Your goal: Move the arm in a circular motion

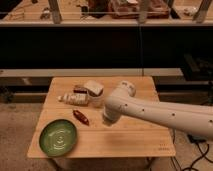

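The arm (pixel 160 112) is large and cream-white, made of thick tubular segments with small dark holes. It reaches in from the right edge of the camera view over the wooden table (pixel 135 142). Its rounded joint (pixel 125 90) sits near the table's middle. The gripper (pixel 108 119) is at the arm's tapered tip, low over the table centre, just right of a small red-brown item (pixel 81 117).
A green plate (pixel 58 137) lies at the table's front left. A bottle on its side (pixel 74 99), a dark packet (pixel 80 90) and a white cup (pixel 93 90) cluster at the back left. A dark counter (pixel 100 45) runs behind.
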You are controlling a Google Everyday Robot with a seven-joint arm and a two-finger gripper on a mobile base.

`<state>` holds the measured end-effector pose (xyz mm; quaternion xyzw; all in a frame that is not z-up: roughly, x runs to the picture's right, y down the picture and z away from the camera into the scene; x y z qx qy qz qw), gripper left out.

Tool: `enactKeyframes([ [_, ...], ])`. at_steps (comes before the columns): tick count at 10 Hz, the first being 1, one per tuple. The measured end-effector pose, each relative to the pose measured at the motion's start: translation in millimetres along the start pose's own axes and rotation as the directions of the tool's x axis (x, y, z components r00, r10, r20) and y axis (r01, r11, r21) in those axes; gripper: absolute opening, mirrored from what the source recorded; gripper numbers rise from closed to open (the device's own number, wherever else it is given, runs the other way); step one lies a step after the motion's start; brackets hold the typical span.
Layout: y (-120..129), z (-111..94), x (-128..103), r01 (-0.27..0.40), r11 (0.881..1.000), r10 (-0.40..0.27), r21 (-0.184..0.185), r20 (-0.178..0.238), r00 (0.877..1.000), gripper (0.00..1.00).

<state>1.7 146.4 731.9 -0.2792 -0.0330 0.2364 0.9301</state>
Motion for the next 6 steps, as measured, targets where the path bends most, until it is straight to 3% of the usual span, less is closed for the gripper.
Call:
enactKeyframes([
  [2,-23.2,3.3,-9.9,-0.017,1.000,0.017,-0.005,0.001,1.000,0.11],
  [6,-79.0,0.9,8.7,-0.067,0.998,0.068,-0.019,0.009,0.998,0.11],
])
